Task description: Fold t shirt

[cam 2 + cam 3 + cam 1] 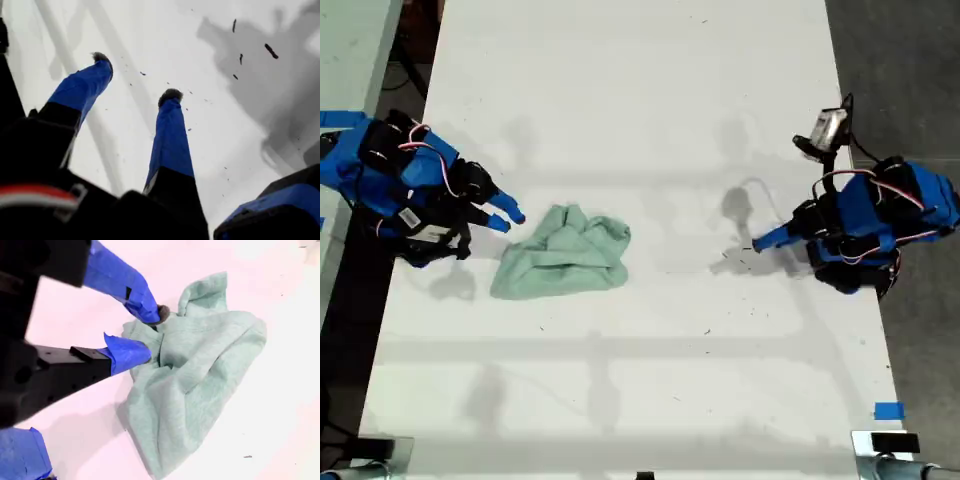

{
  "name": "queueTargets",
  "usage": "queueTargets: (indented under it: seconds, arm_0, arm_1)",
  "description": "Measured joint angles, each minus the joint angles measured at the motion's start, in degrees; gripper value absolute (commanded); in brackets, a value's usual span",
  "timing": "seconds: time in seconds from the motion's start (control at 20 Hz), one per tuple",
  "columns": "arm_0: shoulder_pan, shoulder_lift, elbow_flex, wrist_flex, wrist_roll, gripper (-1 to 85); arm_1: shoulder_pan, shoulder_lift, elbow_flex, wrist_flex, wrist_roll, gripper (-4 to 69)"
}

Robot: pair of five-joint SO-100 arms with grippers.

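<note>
On the white table, the t shirt lies bunched and wrinkled toward the exterior view's left. My second gripper sits at that side with its 2 blue fingers parted at the cloth's edge, gripping nothing. My first gripper is at the exterior view's right, well apart from the t shirt, jaws spread over bare tabletop and empty.

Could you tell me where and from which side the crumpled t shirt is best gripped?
Probably at the raised fold on the t shirt nearest my second gripper, coming from the exterior view's left. My second gripper's open jaws already flank that edge, where the fabric stands off the table.
</note>
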Motion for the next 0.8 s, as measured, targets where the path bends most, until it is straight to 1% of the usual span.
queueTargets:
  seconds: [0.1, 0.15, 0.25, 0.4, 0.45, 0.5, 0.55, 0.6, 0.75, 0.8]
  arm_0:
    - [-0.35, 6.86, 4.22, -1.41, 0.70, 7.9]
    - [-0.62, 10.11, 6.42, -2.29, 1.67, 7.9]
    - [-0.62, 15.29, 10.63, -4.57, 4.48, 7.1]
    - [-0.44, 21.62, 16.96, -9.23, 8.09, 6.5]
    - [-0.53, 23.20, 18.81, -10.72, 9.23, 6.2]
    - [-0.53, 24.87, 20.83, -12.83, 10.81, 5.9]
    - [-0.53, 26.98, 22.94, -14.85, 12.66, 5.5]
    - [-0.97, 30.15, 25.58, -16.70, 14.77, 5.1]
    - [-2.29, 41.84, 34.45, -18.11, 17.84, 5.7]
    - [-2.90, 42.63, 36.04, -19.34, 18.63, 5.2]
  arm_1:
    - [0.09, 8.61, 5.36, 0.00, 0.00, 18.8]
    - [-0.79, 10.81, 7.12, 0.00, 0.00, 20.1]
    - [-1.85, 12.74, 8.26, -0.35, -0.26, 20.1]
    - [-2.64, 14.41, 13.54, -3.34, -0.79, 21.4]
    - [-3.08, 14.59, 16.44, -5.27, -0.79, 19.6]
    - [-3.96, 14.59, 18.63, -7.47, -0.79, 15.3]
    - [-4.57, 14.68, 20.65, -8.70, -0.79, 10.5]
    - [-4.66, 14.94, 22.59, -9.05, -0.79, 7.4]
    - [-4.31, 14.94, 25.58, -8.79, 0.09, 3.0]
    - [-4.13, 15.21, 26.02, -8.70, 0.18, 3.2]
